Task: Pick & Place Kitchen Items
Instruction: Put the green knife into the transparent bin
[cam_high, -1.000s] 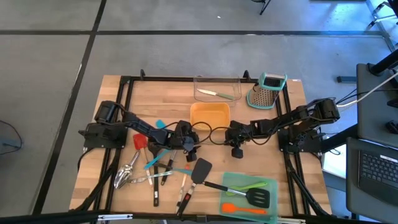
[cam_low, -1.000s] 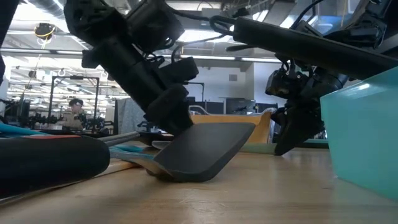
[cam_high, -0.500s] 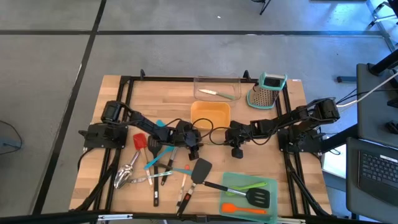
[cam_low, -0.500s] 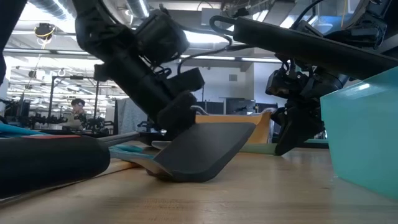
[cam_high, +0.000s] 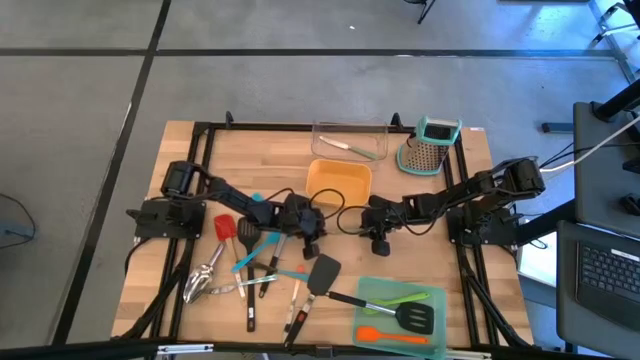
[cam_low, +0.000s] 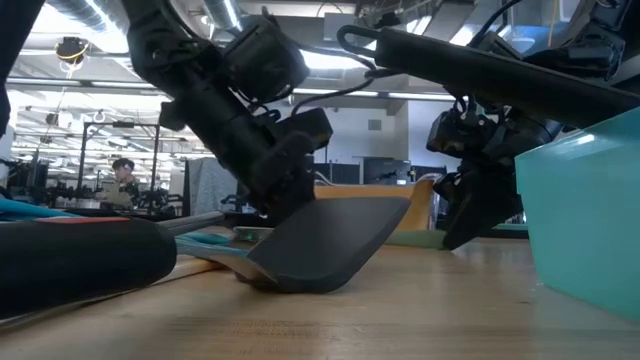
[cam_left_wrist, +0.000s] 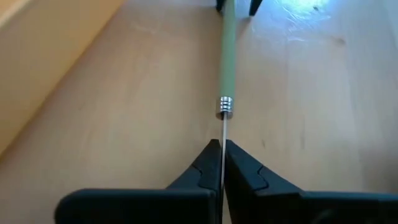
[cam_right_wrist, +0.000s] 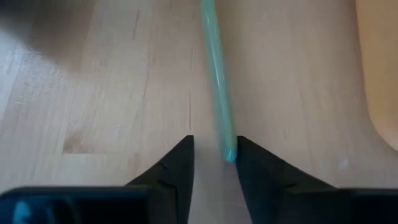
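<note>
A pale wooden table with visible grain is showing a smooth, lightly sheened finish. A slim utensil with a matt green handle, a ribbed bright-metal collar and a thin metal stem is lying on it between matt black plastic fingers. A black spatula is looking matt and rubbery. The steel grater is gleaming, the clear tray is looking glassy, and the orange tray is appearing smooth.

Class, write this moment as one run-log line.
left gripper: shut on metal end of green-handled utensil | right gripper: open around its handle tip | where: beside orange tray
</note>
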